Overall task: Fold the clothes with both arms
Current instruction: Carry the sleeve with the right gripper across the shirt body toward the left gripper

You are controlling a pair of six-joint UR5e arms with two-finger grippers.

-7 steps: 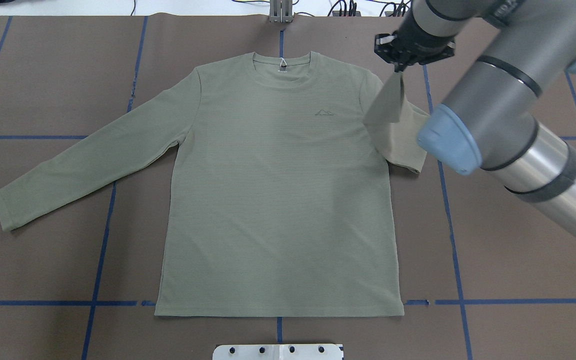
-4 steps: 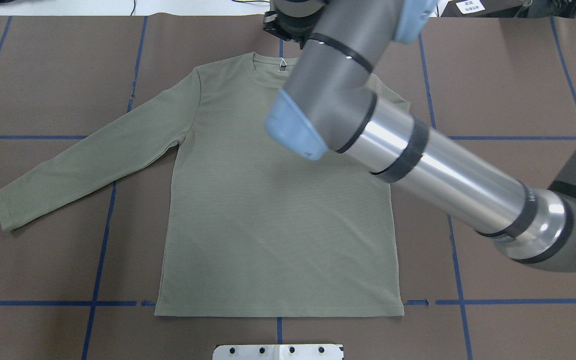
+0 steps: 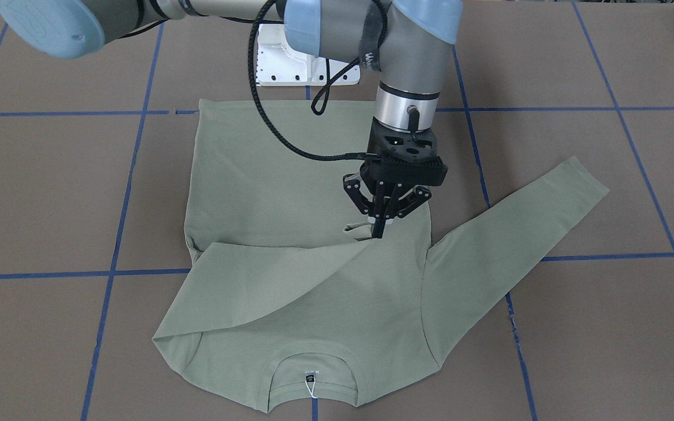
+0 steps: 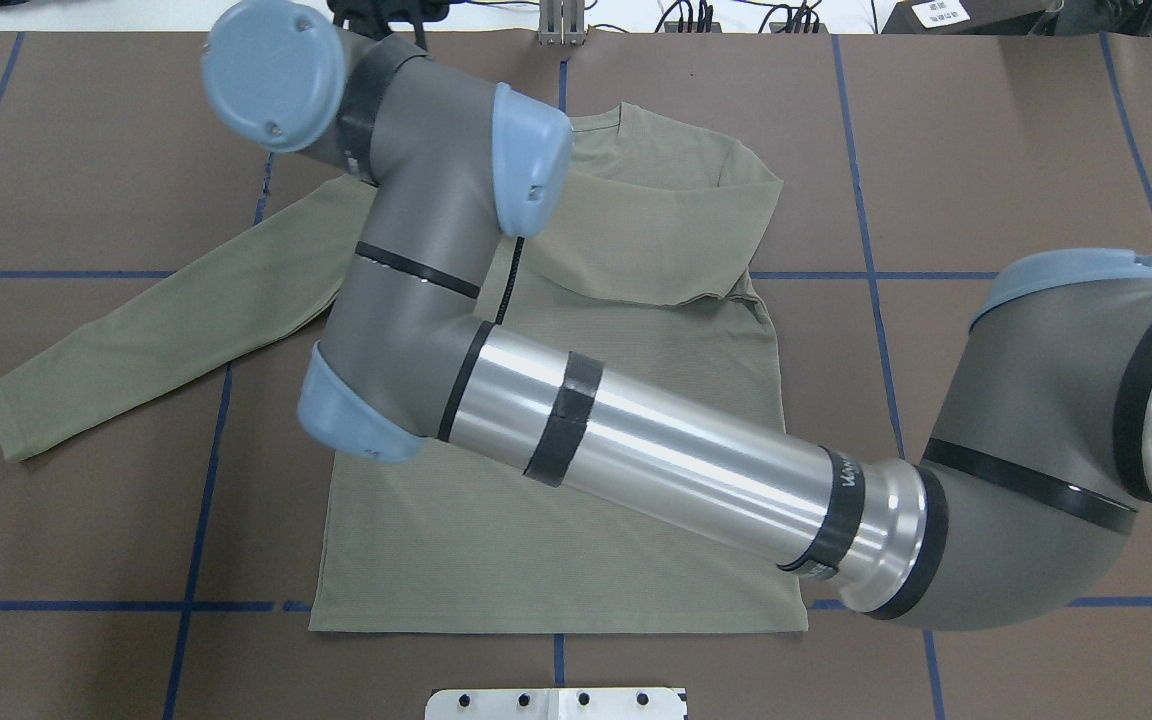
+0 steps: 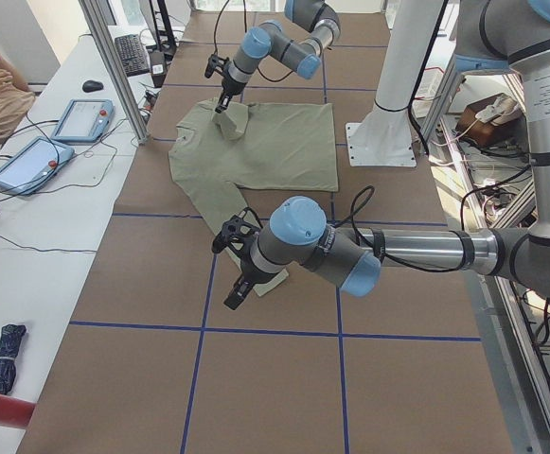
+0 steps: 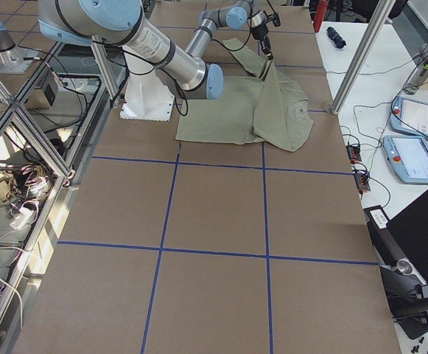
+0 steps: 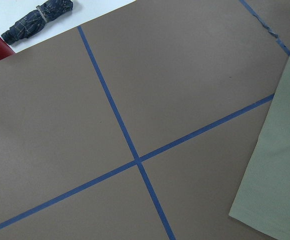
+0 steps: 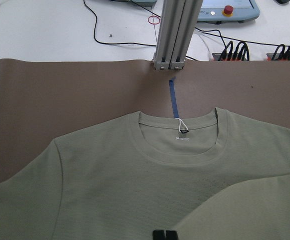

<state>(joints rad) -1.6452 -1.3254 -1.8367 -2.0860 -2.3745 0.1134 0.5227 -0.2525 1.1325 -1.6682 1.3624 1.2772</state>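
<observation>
Far left, near the outstretched cuff: left pincer (image 5: 234,298), black, wide open. Underneath everything, a matte brown worktop (image 4: 1036,150) gridded with blue tape (image 4: 86,606). Flat across the middle, chest up: pale sage-green shirt (image 4: 556,560), fine ribbed knit, round banded collar (image 8: 177,159) with small label and white tag loop. One long sleeve (image 4: 156,335) straight out to the left; the other (image 3: 267,280) folded over the chest as a smooth diagonal flap. Above that flap's end, right pincer (image 3: 378,233) pointing down at a slant, fingers pinched tight on the cuff.
</observation>
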